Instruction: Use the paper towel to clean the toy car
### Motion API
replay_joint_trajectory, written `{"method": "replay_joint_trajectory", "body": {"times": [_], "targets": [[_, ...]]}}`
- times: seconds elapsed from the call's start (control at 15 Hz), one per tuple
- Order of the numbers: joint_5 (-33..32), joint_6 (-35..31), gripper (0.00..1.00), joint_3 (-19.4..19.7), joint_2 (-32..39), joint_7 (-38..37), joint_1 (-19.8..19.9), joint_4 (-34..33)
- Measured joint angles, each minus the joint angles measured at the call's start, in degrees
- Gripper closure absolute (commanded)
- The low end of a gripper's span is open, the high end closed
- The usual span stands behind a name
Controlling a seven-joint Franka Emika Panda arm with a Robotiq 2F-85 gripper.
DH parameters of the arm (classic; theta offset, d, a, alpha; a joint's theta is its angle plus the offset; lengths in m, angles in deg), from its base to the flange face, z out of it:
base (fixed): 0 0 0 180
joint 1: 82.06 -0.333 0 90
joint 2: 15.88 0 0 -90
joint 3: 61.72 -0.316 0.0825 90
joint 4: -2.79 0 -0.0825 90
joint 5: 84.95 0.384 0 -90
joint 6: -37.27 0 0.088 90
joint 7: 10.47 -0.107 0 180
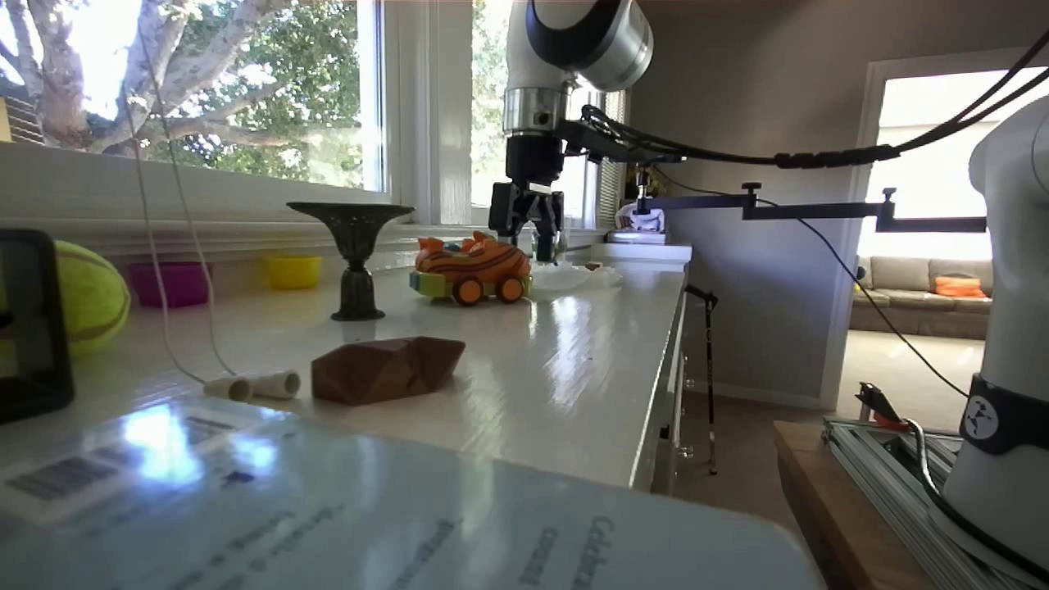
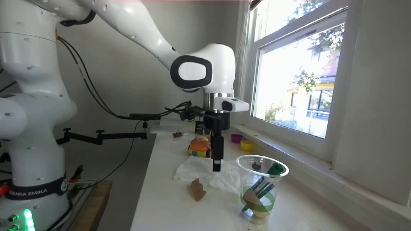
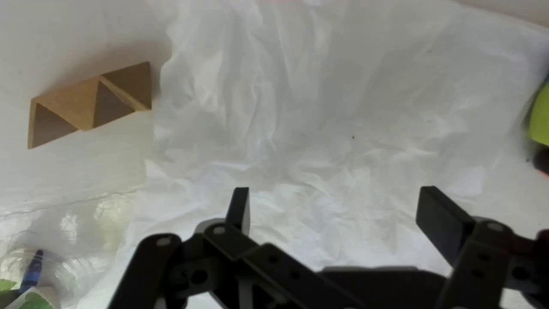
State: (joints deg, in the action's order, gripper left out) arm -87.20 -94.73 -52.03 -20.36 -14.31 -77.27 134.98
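Firstly, one gripper, black, two-fingered, pointing down; fingers spread wide, nothing held between them.

Directly below, one paper towel, white, thin, laid out creased on the countertop, not yet gathered. Contact with the fingertips: hard to be sure, though they look to hang just above.

Step in hand, as judged: taking up the towel. Recommended handling: lower straight until the tips all but meet the countertop, then close slowly so the sheet bunches into a fold. A raised crease should give a better bite than a smooth patch, where thin paper may slip.

Just beside one edge of the towel, one faceted brown piece; near that end also, one clear cup, small items inside, light enough, presumably, to topple if dragged. Lift upward before travelling, so the towel snags neither.

Near the opposite edge, one toy car, orange, darker stripes, standing on its wheels, apart from the fingers in the wrist view. Likely to roll, so wipe with light pressure from above, leaving enough wad below the tips that paper, not gripper, meets the body.
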Motion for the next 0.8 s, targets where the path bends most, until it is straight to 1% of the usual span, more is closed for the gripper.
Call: {"method": "replay_joint_trajectory", "body": {"times": [0.07,0.13,0.2,0.27,0.33,0.8], "targets": [[0.4,0.0,0.0,0.0,0.2,-0.6,0.1,0.0],[0.7,0.0,0.24,0.0,0.4,-1.0,0.2,0.0],[1.1,0.0,0.26,0.0,0.5,-1.3,0.3,0.0],[1.5,0.0,0.32,0.0,0.6,-1.3,0.4,0.0],[2.1,0.0,0.41,0.0,0.6,-1.3,0.5,0.0],[3.9,0.0,0.91,0.0,0.7,-1.3,1.0,0.0]]}}
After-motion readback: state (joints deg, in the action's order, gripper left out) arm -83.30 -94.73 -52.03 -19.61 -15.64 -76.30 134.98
